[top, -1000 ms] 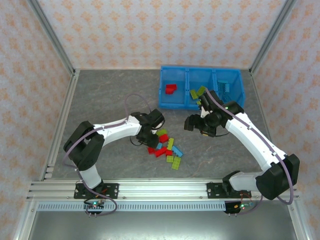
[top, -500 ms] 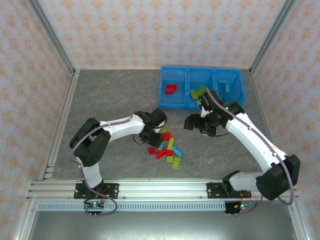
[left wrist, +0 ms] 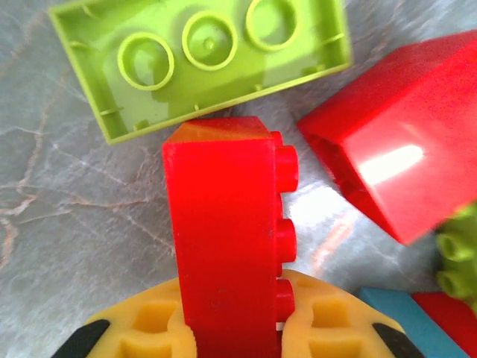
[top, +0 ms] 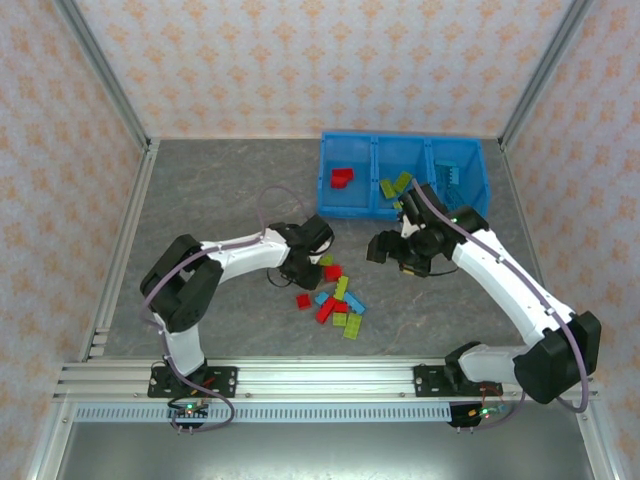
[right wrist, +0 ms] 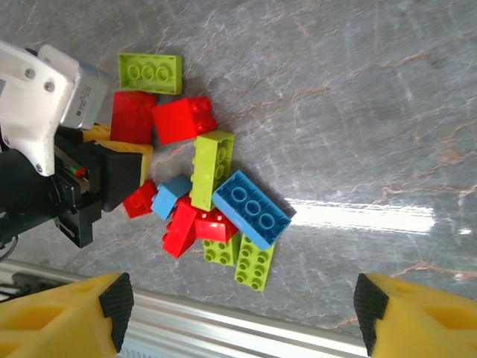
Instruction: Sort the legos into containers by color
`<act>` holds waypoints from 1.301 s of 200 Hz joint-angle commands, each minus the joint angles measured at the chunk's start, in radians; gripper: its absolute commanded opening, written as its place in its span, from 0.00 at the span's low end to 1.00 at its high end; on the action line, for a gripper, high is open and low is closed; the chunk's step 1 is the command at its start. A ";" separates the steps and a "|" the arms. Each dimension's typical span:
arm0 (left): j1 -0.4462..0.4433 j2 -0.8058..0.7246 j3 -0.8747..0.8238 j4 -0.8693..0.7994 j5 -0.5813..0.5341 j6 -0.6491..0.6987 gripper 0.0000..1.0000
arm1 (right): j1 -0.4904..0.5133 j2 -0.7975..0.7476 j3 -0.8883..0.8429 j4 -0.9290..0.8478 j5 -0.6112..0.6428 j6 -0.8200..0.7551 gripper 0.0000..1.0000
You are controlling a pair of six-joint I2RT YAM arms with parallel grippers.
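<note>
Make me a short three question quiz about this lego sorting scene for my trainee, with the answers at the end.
1. Multiple choice: what does the left pincer grip? A) a red brick B) a light-blue brick C) nothing
2. True or false: the right pincer is shut on a green brick.
3. Fill in: the brick in the left compartment of the blue bin is ___.

Key: 1. A. 2. False, it hangs open above bare table. 3. Red.
</note>
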 commanded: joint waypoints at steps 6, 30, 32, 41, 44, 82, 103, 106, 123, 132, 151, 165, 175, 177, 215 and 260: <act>0.001 -0.185 0.034 0.039 0.022 -0.008 0.14 | 0.011 -0.061 -0.017 0.082 -0.049 0.040 0.80; 0.003 -0.174 0.176 0.020 -0.042 0.010 0.15 | 0.011 -0.104 -0.021 0.120 0.039 0.085 0.80; 0.004 -0.164 0.191 0.015 -0.055 0.012 0.15 | 0.011 -0.106 -0.020 0.122 0.047 0.089 0.80; 0.009 -0.111 0.283 -0.005 -0.114 0.021 0.15 | 0.011 -0.110 -0.018 0.125 0.076 0.101 0.80; 0.014 -0.090 0.314 -0.009 -0.128 0.022 0.15 | 0.011 -0.110 -0.018 0.126 0.083 0.107 0.80; 0.094 0.249 0.755 -0.074 -0.197 0.023 0.18 | 0.011 -0.120 -0.017 0.128 0.104 0.144 0.80; 0.126 0.440 1.027 -0.147 -0.211 0.018 0.24 | 0.011 -0.146 -0.015 0.124 0.121 0.157 0.80; 0.129 0.463 1.070 -0.164 -0.211 0.018 0.26 | 0.011 -0.149 -0.013 0.121 0.122 0.158 0.80; 0.133 0.564 1.260 -0.231 -0.223 0.032 0.37 | 0.012 -0.163 -0.002 0.106 0.124 0.156 0.80; 0.133 0.585 1.317 -0.244 -0.221 0.037 0.44 | 0.011 -0.171 -0.002 0.101 0.132 0.156 0.80; 0.132 0.558 1.342 -0.258 -0.201 0.034 0.50 | 0.011 -0.179 -0.007 0.102 0.139 0.162 0.80; 0.129 0.484 1.287 -0.249 -0.177 0.034 0.51 | 0.012 -0.176 -0.011 0.107 0.141 0.169 0.80; 0.125 0.403 1.203 -0.220 -0.163 0.037 0.51 | 0.011 -0.169 -0.011 0.116 0.141 0.174 0.80; 0.123 0.381 1.181 -0.211 -0.161 0.038 0.51 | 0.011 -0.167 -0.009 0.119 0.141 0.174 0.80; 0.085 -0.087 0.671 -0.018 -0.132 0.059 0.50 | 0.046 -0.089 0.007 0.133 0.201 0.188 0.79; 0.012 -0.565 0.235 -0.013 -0.104 0.254 0.50 | 0.219 0.142 0.039 0.211 0.241 0.231 0.79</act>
